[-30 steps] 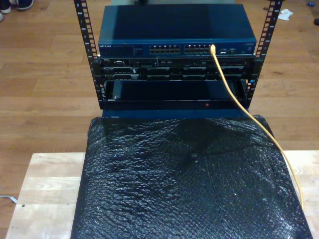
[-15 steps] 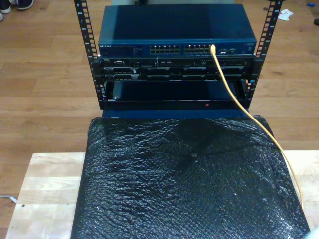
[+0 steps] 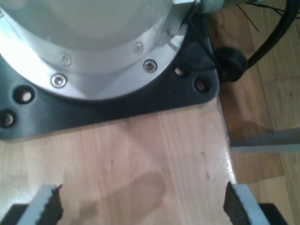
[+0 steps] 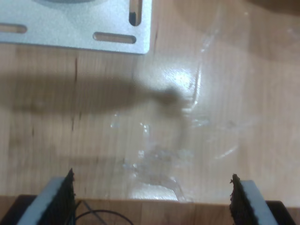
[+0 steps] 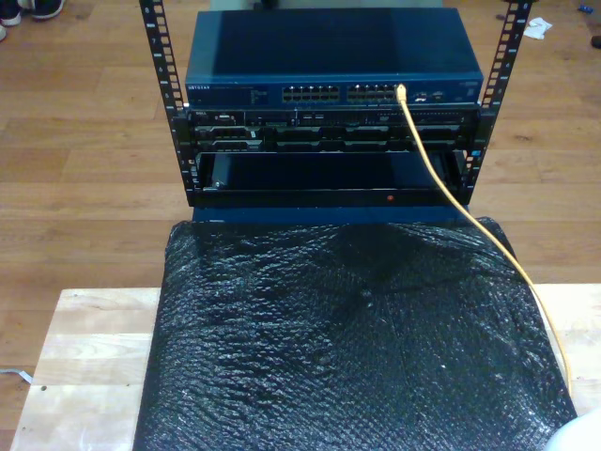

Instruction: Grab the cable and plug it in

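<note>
The yellow-orange cable (image 5: 470,218) has its upper end at a port (image 5: 401,91) in the right block of the blue network switch (image 5: 333,56). From there it runs down across the black bubble-wrap sheet (image 5: 347,348) to the exterior view's lower right. My first gripper (image 3: 140,206) is open over bare wooden tabletop, with nothing between its fingers (image 3: 48,205). My second gripper (image 4: 151,201) is also open over the wood, and nothing lies between its pads (image 4: 60,199).
The switch sits in a black rack (image 5: 169,103) on the wood floor beyond the table (image 5: 84,357). A round silver arm base on a black plate (image 3: 117,101) and the table edge (image 3: 225,136) are near my first gripper. A slotted metal plate (image 4: 75,26) lies ahead of my second gripper.
A pale blurred shape has come into the exterior view's bottom right corner. The cable, switch and black sheet have not moved.
</note>
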Controlling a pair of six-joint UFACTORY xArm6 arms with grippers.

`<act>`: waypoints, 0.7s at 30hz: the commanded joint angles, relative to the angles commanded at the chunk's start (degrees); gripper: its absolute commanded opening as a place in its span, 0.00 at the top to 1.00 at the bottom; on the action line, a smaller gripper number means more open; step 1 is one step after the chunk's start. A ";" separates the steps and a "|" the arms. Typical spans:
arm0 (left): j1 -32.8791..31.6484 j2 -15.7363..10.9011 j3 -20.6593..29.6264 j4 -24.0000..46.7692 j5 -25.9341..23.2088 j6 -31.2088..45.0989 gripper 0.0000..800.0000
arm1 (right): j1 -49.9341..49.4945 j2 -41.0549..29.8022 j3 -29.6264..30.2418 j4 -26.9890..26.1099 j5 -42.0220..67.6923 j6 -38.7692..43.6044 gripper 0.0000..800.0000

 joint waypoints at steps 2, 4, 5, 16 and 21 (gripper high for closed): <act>0.00 0.00 0.00 0.00 0.00 0.00 0.00 | -0.18 0.09 0.62 -0.97 -0.97 -0.53 0.01; 0.00 0.00 0.00 0.00 0.00 0.00 0.00 | -0.53 0.26 1.85 -1.93 -1.85 -1.05 0.01; 0.00 -0.09 0.00 0.00 0.00 0.00 0.00 | -0.88 0.35 2.64 -1.93 -2.64 -1.32 0.01; 0.00 -0.09 0.00 0.00 0.00 0.00 0.00 | -2.64 2.73 5.27 -1.85 -7.38 -2.37 0.01; 0.00 0.00 0.00 0.00 0.00 0.00 0.00 | -3.08 2.64 6.15 -1.49 -9.23 -5.01 0.01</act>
